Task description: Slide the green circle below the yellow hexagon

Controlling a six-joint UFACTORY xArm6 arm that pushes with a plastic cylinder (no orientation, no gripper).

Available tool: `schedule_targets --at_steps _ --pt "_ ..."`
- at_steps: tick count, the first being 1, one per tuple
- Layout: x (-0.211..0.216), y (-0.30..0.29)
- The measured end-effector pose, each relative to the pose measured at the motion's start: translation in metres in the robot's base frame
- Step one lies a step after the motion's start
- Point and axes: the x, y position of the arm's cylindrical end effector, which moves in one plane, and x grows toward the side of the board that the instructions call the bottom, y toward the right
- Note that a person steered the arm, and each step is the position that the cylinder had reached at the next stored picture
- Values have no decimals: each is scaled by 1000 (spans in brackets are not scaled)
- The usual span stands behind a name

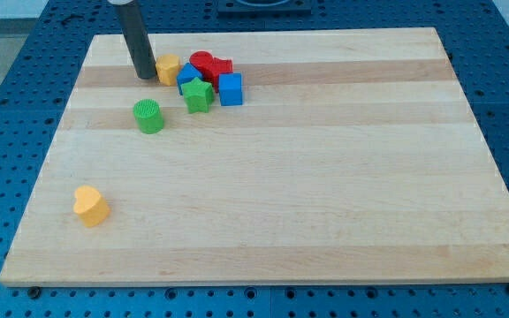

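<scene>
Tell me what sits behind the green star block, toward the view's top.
Behind the green star sit a blue block, partly covered by it, and red blocks. The blue cube is beside it. My tip stands left of the yellow hexagon.

My tip (146, 77) is resting on the bench (325, 203) near the view's top left, just left of the yellow hexagon (167, 68). The green circle (148, 116) is sitting below them, apart from both. Right of the hexagon, a red cylinder (202, 62), red star (221, 68), blue block (186, 76), green star (198, 94) and blue cube (231, 89) are crowding together. A yellow heart (90, 206) is lying alone at lower left.
</scene>
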Motion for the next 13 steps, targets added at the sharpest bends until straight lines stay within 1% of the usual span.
schedule_targets --at_steps 1,2,3,4,5,6,8,11,13 --pt "17 -23" --pt "63 -71" --pt "108 -96" --pt "144 -84" --pt "160 -53" --pt "159 -26" --pt "122 -18" --pt "126 37" --pt "95 41"
